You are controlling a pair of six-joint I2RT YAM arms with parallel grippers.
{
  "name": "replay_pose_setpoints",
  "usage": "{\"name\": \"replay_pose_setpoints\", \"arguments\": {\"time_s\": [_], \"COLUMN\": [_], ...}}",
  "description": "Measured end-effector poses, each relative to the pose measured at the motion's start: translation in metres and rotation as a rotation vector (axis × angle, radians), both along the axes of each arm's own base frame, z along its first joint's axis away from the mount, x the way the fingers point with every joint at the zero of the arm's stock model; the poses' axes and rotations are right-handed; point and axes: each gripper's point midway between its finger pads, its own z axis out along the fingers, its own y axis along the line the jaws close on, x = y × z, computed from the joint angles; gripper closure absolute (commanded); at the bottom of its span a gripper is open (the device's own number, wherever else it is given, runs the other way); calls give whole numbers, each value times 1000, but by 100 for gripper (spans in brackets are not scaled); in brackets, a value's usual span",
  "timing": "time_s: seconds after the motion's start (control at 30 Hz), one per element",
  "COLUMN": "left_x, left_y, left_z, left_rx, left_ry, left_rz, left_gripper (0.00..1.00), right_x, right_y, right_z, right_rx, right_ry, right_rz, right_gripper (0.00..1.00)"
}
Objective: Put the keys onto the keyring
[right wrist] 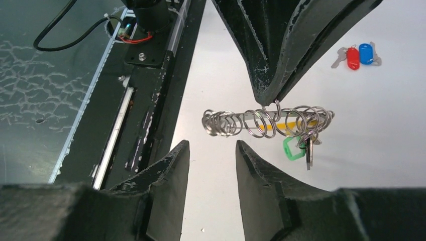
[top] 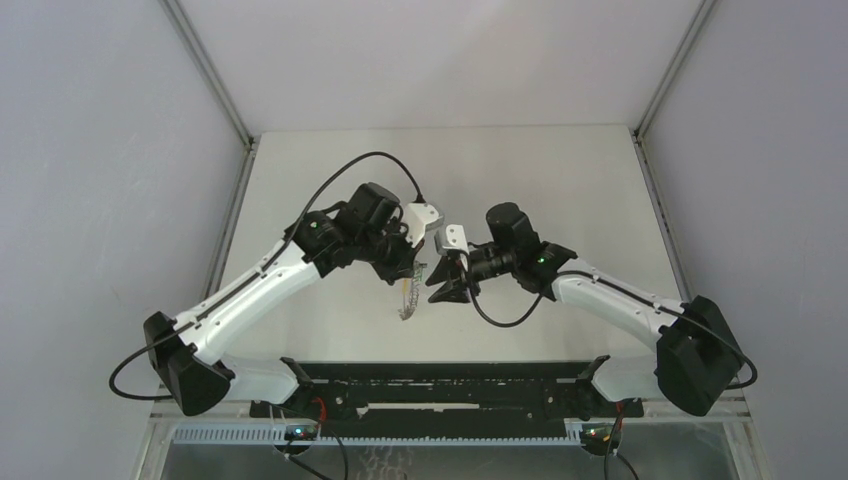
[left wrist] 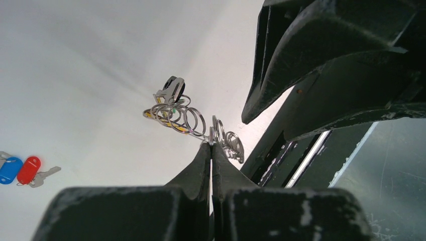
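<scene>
My left gripper (left wrist: 211,144) is shut on one ring of the keyring (left wrist: 177,114), a string of linked silvery rings with a yellow tab, which hangs above the table. In the right wrist view the keyring (right wrist: 261,122) stretches sideways under the left fingertips (right wrist: 274,85), and a green tag (right wrist: 293,148) dangles from its right end. My right gripper (right wrist: 212,145) stands open just below the string's left end, holding nothing. The keys, one red-headed (right wrist: 353,57) and one blue-headed (right wrist: 366,53), lie together on the table, apart from both grippers. They cannot be seen in the top view.
The black base rail (top: 440,385) runs along the table's near edge, well away from the two grippers (top: 425,280). Grey walls (top: 120,150) close in the white table (top: 450,170) on the left, right and back.
</scene>
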Motion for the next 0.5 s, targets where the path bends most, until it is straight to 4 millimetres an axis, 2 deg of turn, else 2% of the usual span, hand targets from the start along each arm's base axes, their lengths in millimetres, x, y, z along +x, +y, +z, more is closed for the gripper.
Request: {"name": "replay_pose_setpoints", "arguments": {"time_s": [0.07, 0.27, 0.5], "left_x": [0, -3, -9], "left_y": [0, 2, -1], "left_z": [2, 10, 14], "left_rx": [-4, -21, -35], "left_ry": [-9, -39, -51], "left_rz": [-7, -37, -87], "left_gripper": [100, 100, 100], "right_x": [-1, 7, 16], "right_y": [-2, -3, 3], "right_z": [2, 24, 28], "right_rx": [-1, 64, 104], "right_ry": [-7, -105, -150], "right_rz": [-1, -41, -64], "right_gripper": [56, 51, 51]}}
